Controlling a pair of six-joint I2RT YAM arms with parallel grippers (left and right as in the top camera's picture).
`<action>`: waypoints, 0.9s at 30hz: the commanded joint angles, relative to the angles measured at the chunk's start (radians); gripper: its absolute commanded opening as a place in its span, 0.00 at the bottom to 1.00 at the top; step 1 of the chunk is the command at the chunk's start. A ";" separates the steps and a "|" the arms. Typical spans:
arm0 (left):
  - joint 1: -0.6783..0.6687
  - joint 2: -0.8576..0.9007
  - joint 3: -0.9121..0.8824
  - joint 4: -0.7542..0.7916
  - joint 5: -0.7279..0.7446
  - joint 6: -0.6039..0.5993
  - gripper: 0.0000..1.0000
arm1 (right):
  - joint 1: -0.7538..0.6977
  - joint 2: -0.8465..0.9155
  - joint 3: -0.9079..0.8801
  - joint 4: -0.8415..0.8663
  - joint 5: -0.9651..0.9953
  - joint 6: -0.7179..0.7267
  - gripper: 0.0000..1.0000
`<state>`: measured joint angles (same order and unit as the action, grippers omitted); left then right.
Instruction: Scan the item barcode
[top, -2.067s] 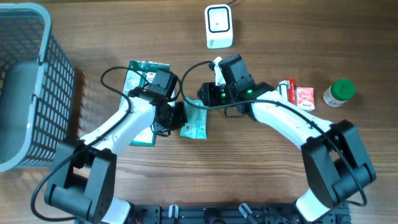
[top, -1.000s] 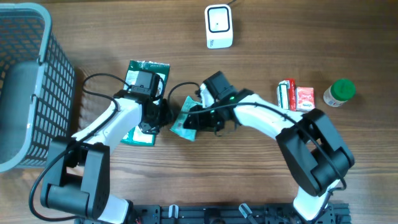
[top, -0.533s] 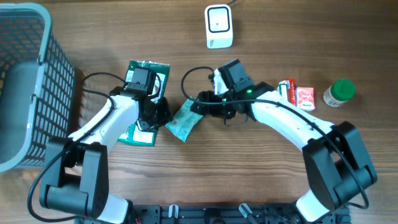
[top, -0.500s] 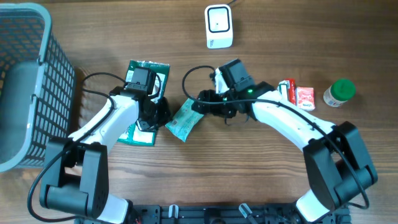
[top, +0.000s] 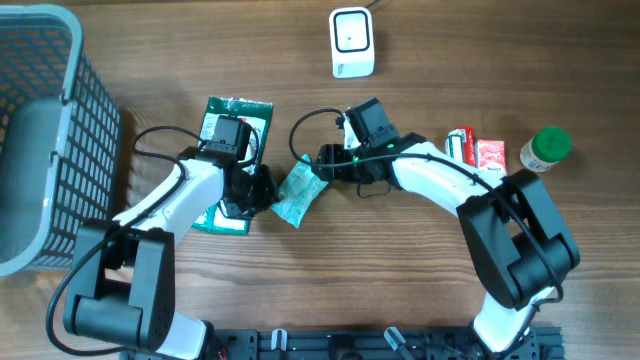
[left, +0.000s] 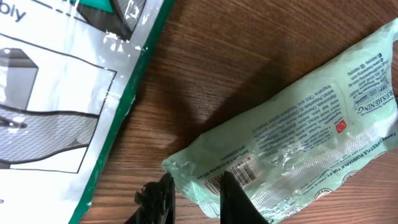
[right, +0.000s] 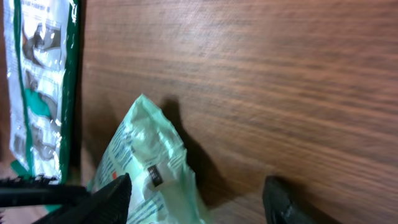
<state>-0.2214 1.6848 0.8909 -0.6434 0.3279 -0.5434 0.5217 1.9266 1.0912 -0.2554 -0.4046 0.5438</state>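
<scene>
Item: wipes packet (left: 292, 143), one end pinched by left fingers (left: 235, 198); right fingers (right: 106, 198) spread around its other end. Risk: the thin corner hold slips, or left fingers cover the barcode (left: 217, 179) between them.

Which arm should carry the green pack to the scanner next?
Left, probably. The left end effector is closed on a corner of the green pack, beside the barcode. The right end effector stands open over the other end, gripping nothing, though it is nearer the scanner.
</scene>
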 joint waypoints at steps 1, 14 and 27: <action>0.001 -0.001 -0.018 0.008 -0.004 0.011 0.17 | 0.004 0.059 0.010 0.000 -0.068 -0.019 0.63; 0.001 0.000 -0.074 0.105 -0.014 0.011 0.17 | 0.005 0.080 -0.022 0.092 -0.224 -0.021 0.42; 0.011 -0.039 -0.037 0.076 -0.014 0.017 0.11 | -0.056 0.072 -0.022 0.121 -0.413 -0.217 0.20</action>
<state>-0.2214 1.6775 0.8368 -0.5453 0.3317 -0.5430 0.4911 1.9862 1.0805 -0.1402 -0.7002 0.4492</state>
